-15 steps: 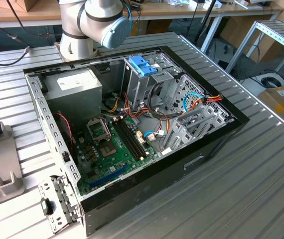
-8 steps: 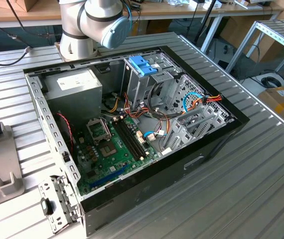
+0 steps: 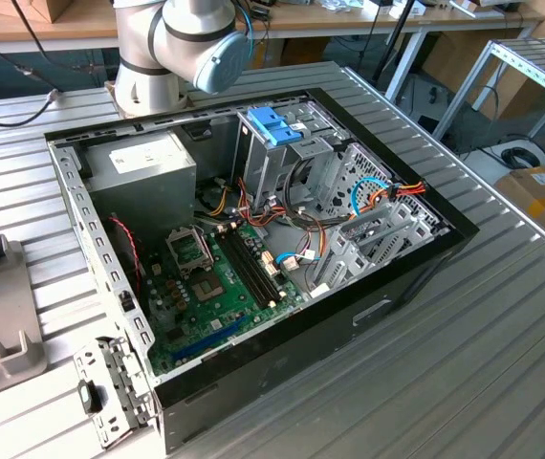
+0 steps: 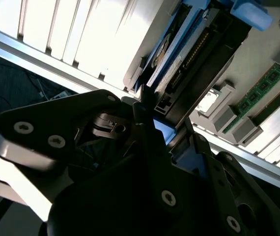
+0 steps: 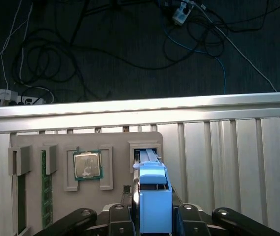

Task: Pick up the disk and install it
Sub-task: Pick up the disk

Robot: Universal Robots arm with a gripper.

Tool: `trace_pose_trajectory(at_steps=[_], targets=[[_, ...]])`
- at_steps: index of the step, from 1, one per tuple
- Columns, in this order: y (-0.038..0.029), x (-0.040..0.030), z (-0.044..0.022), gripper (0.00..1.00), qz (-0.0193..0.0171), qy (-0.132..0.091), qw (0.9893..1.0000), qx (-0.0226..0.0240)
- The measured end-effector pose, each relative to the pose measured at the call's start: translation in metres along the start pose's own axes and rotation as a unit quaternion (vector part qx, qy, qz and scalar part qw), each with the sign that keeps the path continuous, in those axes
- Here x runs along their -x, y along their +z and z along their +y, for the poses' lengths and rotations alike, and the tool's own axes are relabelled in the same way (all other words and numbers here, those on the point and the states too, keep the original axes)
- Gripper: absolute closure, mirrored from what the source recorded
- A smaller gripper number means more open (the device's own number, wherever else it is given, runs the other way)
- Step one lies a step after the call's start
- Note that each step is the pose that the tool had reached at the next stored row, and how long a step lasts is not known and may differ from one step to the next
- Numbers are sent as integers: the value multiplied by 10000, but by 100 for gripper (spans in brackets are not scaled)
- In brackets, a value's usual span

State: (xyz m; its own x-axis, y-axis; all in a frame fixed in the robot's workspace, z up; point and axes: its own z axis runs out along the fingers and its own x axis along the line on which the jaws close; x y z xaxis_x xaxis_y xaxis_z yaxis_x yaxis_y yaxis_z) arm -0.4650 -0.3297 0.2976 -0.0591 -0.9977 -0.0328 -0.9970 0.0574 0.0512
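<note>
**Grip on the disk at the tray slot**

The disk (image 5: 154, 196) stands on edge in a slot of the grey fixture tray (image 5: 56, 142). The tray also carries a CPU (image 5: 86, 164) and a RAM stick (image 5: 46, 191) alongside.

My gripper (image 5: 154, 212) is over the disk, jaws closed in on its light-blue carrier frame from both sides. I see no gap in the first wrist view, so I judge it gripped.

In the second wrist view the disk (image 4: 179, 54) shows edge-on with its connector pins exposed. One fingertip (image 4: 144, 101) rests against the frame.

In the exterior view the fixture tray (image 3: 5, 296) sits at the lower left of the frame, well apart from the open computer case (image 3: 406, 277) at centre.

Judgement: the step in hand is the pick out of the slot. To do it well:
- Pull straight along the slot so the frame does not bind on its walls.
- Bear on the plastic frame, never on the connector end.
- Go slowly, since the smooth frame may slip.
- Stay clear of the CPU near the slot.
</note>
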Motion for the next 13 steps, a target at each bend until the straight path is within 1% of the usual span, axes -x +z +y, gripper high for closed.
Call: trace_pose_trajectory(at_steps=[9,12,13], targets=[[10,0,0,63,0,0,10000,1],[2,1,-1,63,-4,0,10000,-6],[-11,1,0,63,-3,0,10000,-4]])
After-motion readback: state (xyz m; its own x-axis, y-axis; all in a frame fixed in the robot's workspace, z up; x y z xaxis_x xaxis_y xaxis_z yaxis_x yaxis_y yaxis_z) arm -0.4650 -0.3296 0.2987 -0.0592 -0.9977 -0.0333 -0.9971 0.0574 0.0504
